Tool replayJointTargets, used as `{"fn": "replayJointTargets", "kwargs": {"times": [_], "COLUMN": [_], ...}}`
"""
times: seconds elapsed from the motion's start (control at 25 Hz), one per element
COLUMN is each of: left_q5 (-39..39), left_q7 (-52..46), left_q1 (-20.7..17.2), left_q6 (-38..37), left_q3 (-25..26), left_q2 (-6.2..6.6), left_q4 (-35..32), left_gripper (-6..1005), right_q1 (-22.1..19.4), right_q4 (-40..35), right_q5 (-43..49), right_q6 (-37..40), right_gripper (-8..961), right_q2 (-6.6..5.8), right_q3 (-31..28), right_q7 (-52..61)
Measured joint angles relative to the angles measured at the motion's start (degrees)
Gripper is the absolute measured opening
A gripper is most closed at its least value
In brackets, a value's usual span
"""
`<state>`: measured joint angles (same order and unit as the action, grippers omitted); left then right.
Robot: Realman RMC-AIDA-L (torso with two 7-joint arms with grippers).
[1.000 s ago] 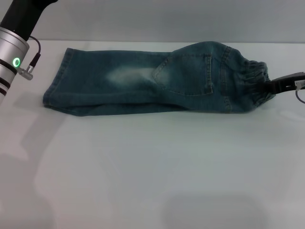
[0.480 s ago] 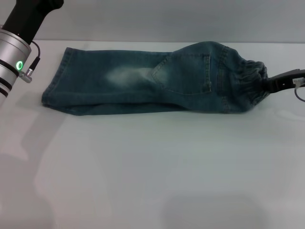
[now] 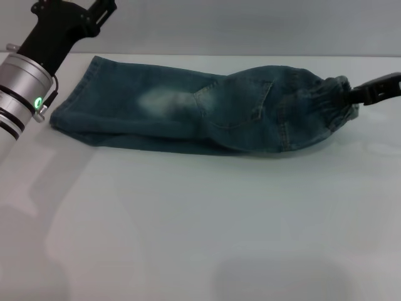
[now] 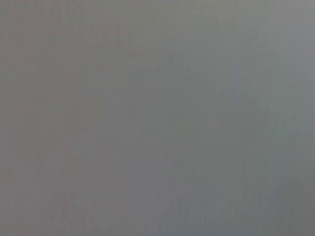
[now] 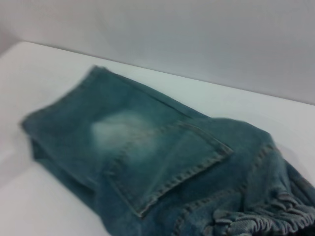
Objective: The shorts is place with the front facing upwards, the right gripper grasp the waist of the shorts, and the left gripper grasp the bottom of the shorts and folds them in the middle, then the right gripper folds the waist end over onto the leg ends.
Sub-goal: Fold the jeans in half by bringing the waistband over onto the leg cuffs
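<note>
The blue-green denim shorts (image 3: pixel 188 106) lie folded lengthwise across the far part of the white table (image 3: pixel 200 219). A stitched pocket (image 5: pixel 167 164) faces up. The leg ends (image 3: pixel 70 106) point left. At the right, the ruffled waist (image 3: pixel 329 100) is held a little above the table, with my right gripper (image 3: pixel 348 95) shut on it. The right wrist view shows the shorts (image 5: pixel 123 142) and the gathered waistband (image 5: pixel 275 216) up close. My left gripper (image 3: pixel 94 14) hangs above and just left of the leg ends, apart from the cloth. The left wrist view is plain grey.
A grey wall (image 3: pixel 250 25) rises right behind the table's far edge, close to the shorts. The white table top stretches from the shorts to the near edge.
My right gripper has risen and pulled the waist up off the table. The left arm has come down a little, bringing its claw into view. The shorts have shifted slightly.
</note>
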<state>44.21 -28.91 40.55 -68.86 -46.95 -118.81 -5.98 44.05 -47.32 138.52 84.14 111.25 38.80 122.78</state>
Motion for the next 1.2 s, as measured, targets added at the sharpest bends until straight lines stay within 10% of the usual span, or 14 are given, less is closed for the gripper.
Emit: {"fn": "replayJointTargets", "kwargs": {"times": [0.44, 1.2], "left_q5": [0.0, 0.0], "left_q7": [2.7, 1.9], "left_q1": [-0.5, -0.4], "left_q6": [5.4, 6.1], "left_q3": [-7.4, -21.8], "left_q2": [0.18, -0.27], "left_q4": [-0.5, 1.6], "left_gripper": [829, 829], "right_q1": [0.8, 4.1], "right_q4": [-4.6, -8.1], "right_q5": [-2.9, -4.9], "right_q6": [11.1, 18.9], "right_gripper": [16, 10], "right_q2": [-2.2, -2.17], "right_q3": [0.0, -0.3], "right_q7": [2.1, 6.2]}}
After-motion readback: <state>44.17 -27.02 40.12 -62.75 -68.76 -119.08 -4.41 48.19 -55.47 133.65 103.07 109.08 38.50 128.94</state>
